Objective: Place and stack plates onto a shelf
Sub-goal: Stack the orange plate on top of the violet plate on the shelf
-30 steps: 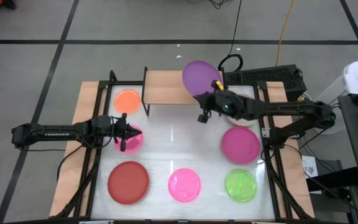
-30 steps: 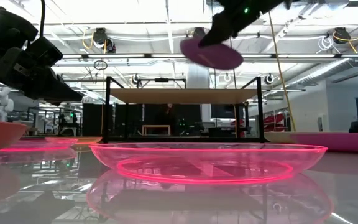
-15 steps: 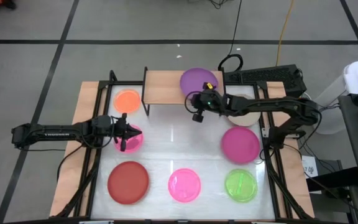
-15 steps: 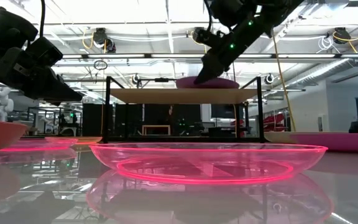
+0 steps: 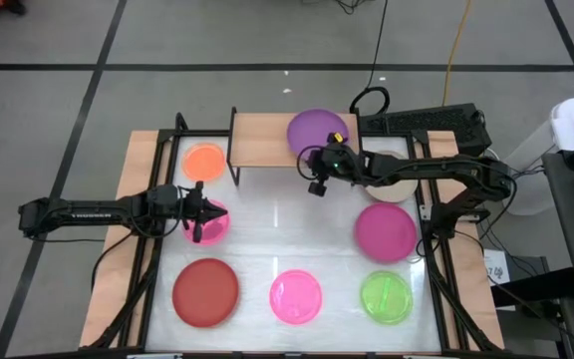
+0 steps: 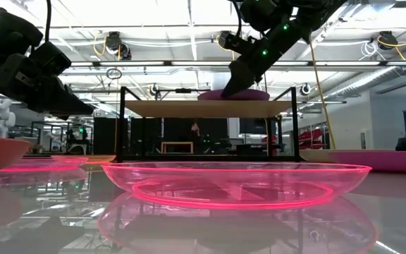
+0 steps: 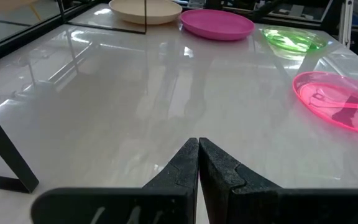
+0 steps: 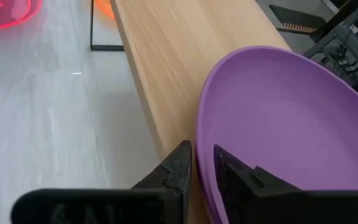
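Observation:
A purple plate (image 5: 319,131) lies on the right end of the wooden shelf top (image 5: 267,140); it also shows in the low view (image 6: 234,94). My right gripper (image 5: 319,157) is opening at the plate's near rim. My left gripper (image 5: 205,212) is shut and hangs above a translucent pink plate (image 5: 214,223) at the table's left, touching nothing that shows. On the table lie an orange plate (image 5: 204,160), a red plate (image 5: 205,291), a second translucent pink plate (image 5: 296,296), a green plate (image 5: 386,297), a magenta plate (image 5: 385,231) and a beige plate (image 5: 395,187), partly under the right arm. My right gripper has loosened around the purple plate's rim (image 8: 202,155) on its near side, one finger (image 8: 178,165) outside the rim and the other finger (image 8: 232,171) inside the plate. The fingers slant down from the table's near right side. The plate rests on the shelf top.
The shelf (image 6: 203,108) stands on thin black legs at the table's far edge, its left half bare. Black frame rails (image 5: 147,199) run along the table's left and right sides. The middle of the white table (image 5: 287,219) is free.
My right gripper has gone down and toward the table's left with the purple plate. The plate was tilted in the air above the shelf's right end and now lies on the shelf top, let go.

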`<action>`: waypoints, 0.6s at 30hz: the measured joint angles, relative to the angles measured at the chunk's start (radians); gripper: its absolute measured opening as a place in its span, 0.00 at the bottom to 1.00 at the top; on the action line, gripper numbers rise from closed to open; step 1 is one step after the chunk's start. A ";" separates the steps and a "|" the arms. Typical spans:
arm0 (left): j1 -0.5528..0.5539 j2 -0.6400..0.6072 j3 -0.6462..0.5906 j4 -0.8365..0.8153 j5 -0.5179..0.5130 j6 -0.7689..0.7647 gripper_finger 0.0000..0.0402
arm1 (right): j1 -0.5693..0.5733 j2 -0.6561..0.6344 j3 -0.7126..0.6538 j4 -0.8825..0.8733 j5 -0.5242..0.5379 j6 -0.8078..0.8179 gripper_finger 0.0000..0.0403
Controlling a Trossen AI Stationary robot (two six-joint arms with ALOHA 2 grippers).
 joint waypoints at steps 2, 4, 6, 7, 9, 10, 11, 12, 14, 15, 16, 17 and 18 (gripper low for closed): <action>0.000 0.000 0.000 0.000 0.000 0.000 0.04 | 0.000 0.000 0.000 0.000 0.000 0.000 0.16; 0.000 0.000 0.000 0.000 0.000 0.000 0.04 | 0.000 0.000 0.000 0.000 0.000 0.000 0.17; 0.000 0.000 0.000 0.000 0.000 0.000 0.04 | 0.000 0.000 0.000 0.000 0.000 0.000 0.18; 0.000 0.000 0.000 0.000 0.000 0.000 0.04 | 0.000 0.000 0.000 0.001 0.000 0.000 0.18; 0.000 0.000 0.000 0.000 0.000 0.000 0.04 | 0.000 0.000 0.000 0.007 0.000 0.000 0.18; 0.000 0.000 0.000 0.000 0.000 0.000 0.04 | 0.000 0.000 0.000 0.011 0.000 -0.001 0.18; 0.000 0.000 0.000 0.000 0.000 0.000 0.04 | 0.000 0.000 0.000 0.016 0.000 -0.004 0.18; 0.000 0.000 0.000 0.000 0.000 0.000 0.04 | 0.000 0.000 0.000 0.024 0.000 -0.005 0.18; 0.000 0.000 0.000 0.000 0.000 0.000 0.04 | 0.000 0.000 0.000 0.030 0.000 -0.005 0.18; 0.000 0.000 0.000 0.000 0.000 0.000 0.04 | 0.000 0.000 0.000 0.031 0.000 -0.005 0.18; 0.000 0.000 0.000 0.000 0.000 0.000 0.04 | 0.000 0.000 0.000 0.031 0.000 -0.006 0.18; 0.000 0.000 0.000 0.000 0.000 0.000 0.04 | 0.000 0.000 0.000 0.031 0.000 -0.007 0.18; 0.000 0.000 0.000 0.000 0.000 0.000 0.04 | 0.000 0.000 0.000 0.031 0.000 -0.008 0.18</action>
